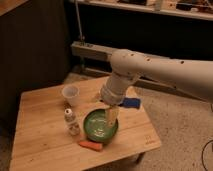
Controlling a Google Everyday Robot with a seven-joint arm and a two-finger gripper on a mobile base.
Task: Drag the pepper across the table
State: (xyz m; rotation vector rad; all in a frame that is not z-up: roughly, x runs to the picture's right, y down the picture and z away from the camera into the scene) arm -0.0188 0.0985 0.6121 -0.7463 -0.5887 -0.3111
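Gripper (111,117): hangs fingers-down over the green bowl (88,131) | State: fingers apart, holding nothing | Pepper (90,145): flat on the table (40,135), below and picture-left of the gripper, just outside the bowl's near rim (not touched) | Bottle (71,122), white cup (71,94): picture-left of gripper | Blue package (131,103): just behind it

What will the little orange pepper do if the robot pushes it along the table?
The pepper looks small and probably light, so it should slide easily on the wooden table. Its tapered shape may make it swivel or roll. The pincer hangs over the green bowl, not at the pepper yet.
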